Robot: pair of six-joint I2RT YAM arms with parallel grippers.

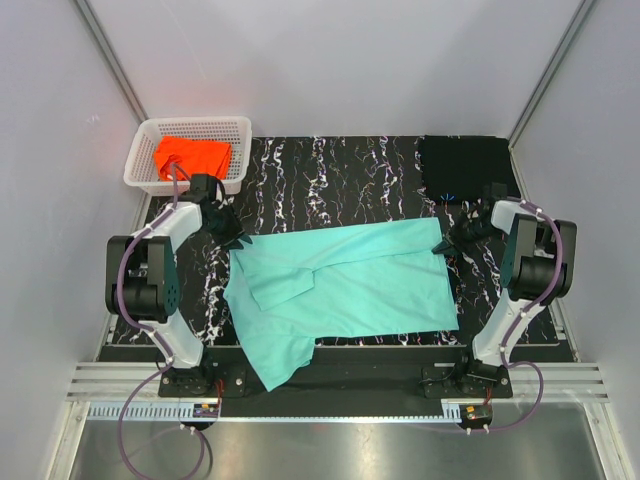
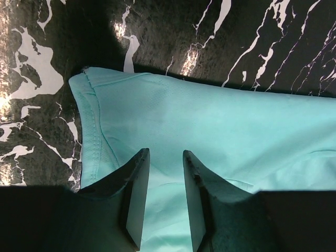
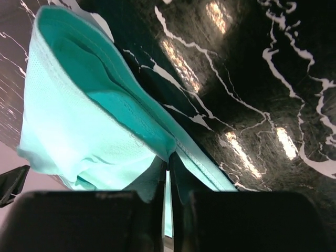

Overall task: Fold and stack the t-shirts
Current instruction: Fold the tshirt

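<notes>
A mint-teal t-shirt [image 1: 340,285] lies spread across the middle of the table, one part hanging over the front edge. At its back left corner my left gripper [image 1: 237,243] hovers; in the left wrist view the gripper [image 2: 165,153] is open over the teal cloth [image 2: 210,126] near the hemmed corner. My right gripper [image 1: 443,248] is at the back right corner. In the right wrist view it [image 3: 169,157] is shut on the teal hem [image 3: 79,121], which is lifted off the table. An orange t-shirt [image 1: 190,155] lies in the basket. A black t-shirt [image 1: 465,165] sits at the back right.
The white lattice basket [image 1: 145,150] stands at the back left corner, just behind the left arm. The black white-veined tabletop [image 1: 330,180] shows behind the teal shirt. Grey walls close in on both sides.
</notes>
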